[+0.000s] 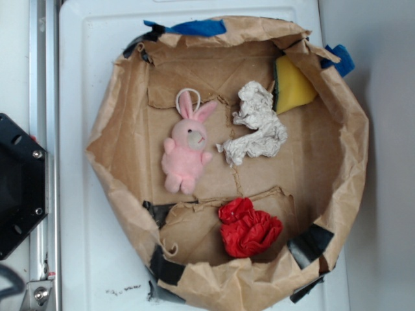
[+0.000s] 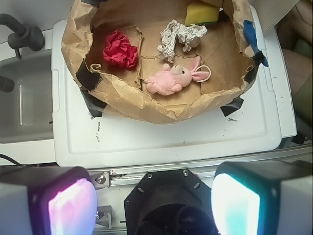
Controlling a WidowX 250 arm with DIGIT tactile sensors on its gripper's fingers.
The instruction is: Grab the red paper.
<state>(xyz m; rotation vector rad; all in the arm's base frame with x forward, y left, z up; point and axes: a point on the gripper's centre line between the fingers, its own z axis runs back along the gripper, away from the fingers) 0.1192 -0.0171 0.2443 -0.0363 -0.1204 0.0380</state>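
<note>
The red paper [image 1: 249, 227] is a crumpled bright red wad lying inside a brown paper basin, near its lower wall in the exterior view. The wrist view has the red paper [image 2: 120, 49] at the basin's upper left. My gripper [image 2: 154, 203] is open, its two pads wide apart at the bottom of the wrist view, with nothing between them. It hangs over the black robot base [image 2: 168, 203], well outside the basin and far from the red paper. The exterior view does not show the gripper.
A brown paper basin [image 1: 353, 162] sits on a white surface [image 1: 84, 246]. Inside it lie a pink plush rabbit [image 1: 187, 146], an off-white paper wad [image 1: 257, 126] and a yellow sponge [image 1: 293, 85]. The black robot base [image 1: 19, 184] stands left of the basin. A grey sink [image 2: 24, 105] lies beside the white surface.
</note>
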